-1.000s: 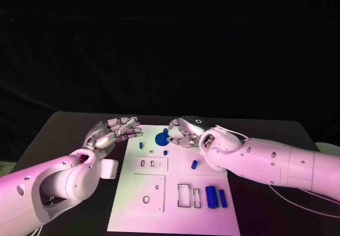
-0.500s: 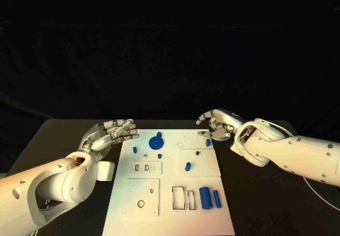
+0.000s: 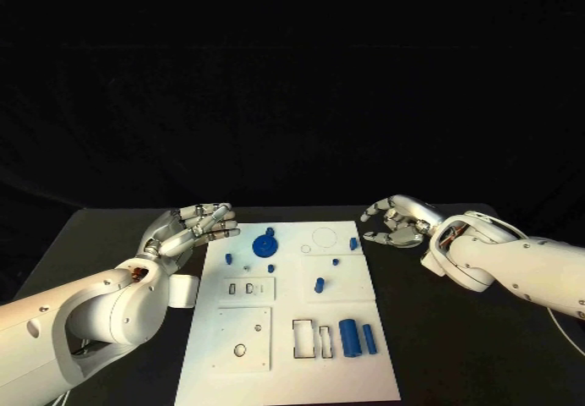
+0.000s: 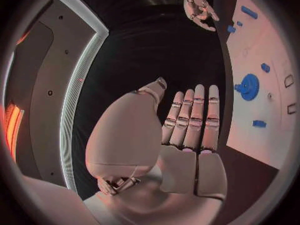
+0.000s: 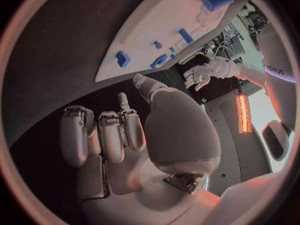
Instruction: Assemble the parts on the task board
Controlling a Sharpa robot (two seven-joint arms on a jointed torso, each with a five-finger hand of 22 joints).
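The right hand (image 3: pixel 396 222) hovers over the black table (image 3: pixel 463 355) just off the far right corner of the task board (image 3: pixel 292 372), fingers loosely curled and apart, with nothing in them. The left hand (image 3: pixel 195 227) hangs just beside the board's far left edge, palm facing inward and fingers stretched out straight side by side, also holding nothing; the left wrist view shows those fingers (image 4: pixel 194 117) flat and close together over the dark table. The task board is a long white plate lying lengthwise down the middle of the table, made up of several panels with cut-out slots. On its far end lies a round blue gear (image 3: pixel 266 246) with a knob on top, and small blue pegs are scattered near it: 1 near the left edge (image 3: pixel 229 257), 1 just below the gear (image 3: pixel 270 268), 1 near the right edge (image 3: pixel 353 244) and 1 further in (image 3: pixel 319 285). Toward the near end, beside 2 rectangular slots (image 3: pixel 311 339), lie a thick blue cylinder (image 3: pixel 350 337) and a thinner blue bar (image 3: pixel 369 338), side by side and possibly touching.
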